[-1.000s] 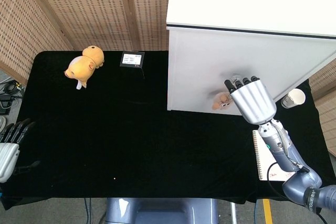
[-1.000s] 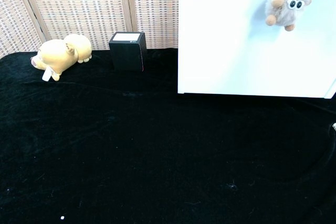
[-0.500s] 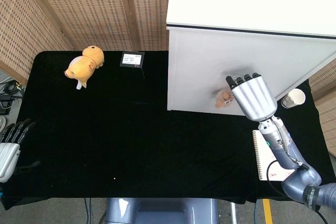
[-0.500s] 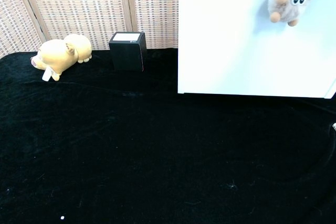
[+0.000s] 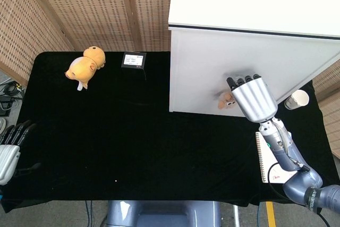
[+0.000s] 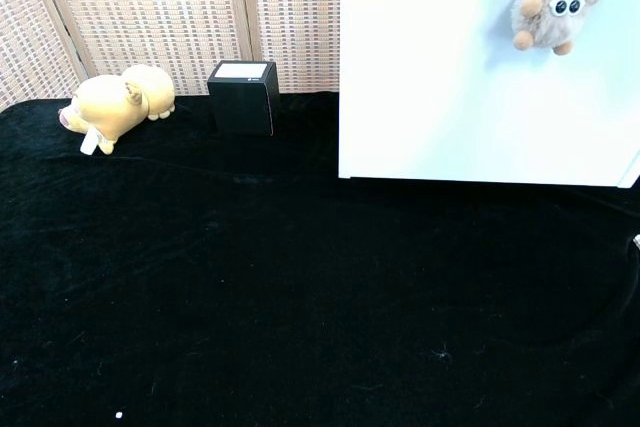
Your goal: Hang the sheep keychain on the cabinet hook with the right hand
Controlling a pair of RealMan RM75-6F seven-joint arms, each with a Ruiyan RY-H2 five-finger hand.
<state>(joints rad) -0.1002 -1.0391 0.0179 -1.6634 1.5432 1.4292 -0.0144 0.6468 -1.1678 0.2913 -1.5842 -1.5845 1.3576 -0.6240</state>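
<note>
Right hand: your right hand (image 5: 253, 99) is raised against the white cabinet (image 5: 202, 73) face at right of centre in the head view, back of the hand toward the camera. You cannot tell whether its fingers are clamped on the keychain's ring, because the hand hides that spot.
Sheep keychain: the sheep keychain (image 6: 552, 7) hangs against the cabinet face in the upper right of the chest view, its ring running off the top edge.
Change: over the last second the sheep has bobbed up slightly and swung, while your hand has barely shifted. That suggests you are working the ring at the hook, not carrying.
Views: the head view shows only a tan scrap of the toy beside your fingers; the chest view shows the whole toy but no hand and no hook.
Left hand: your left hand (image 5: 9, 147) rests at the lower left edge, fingers apart, holding nothing.
</note>
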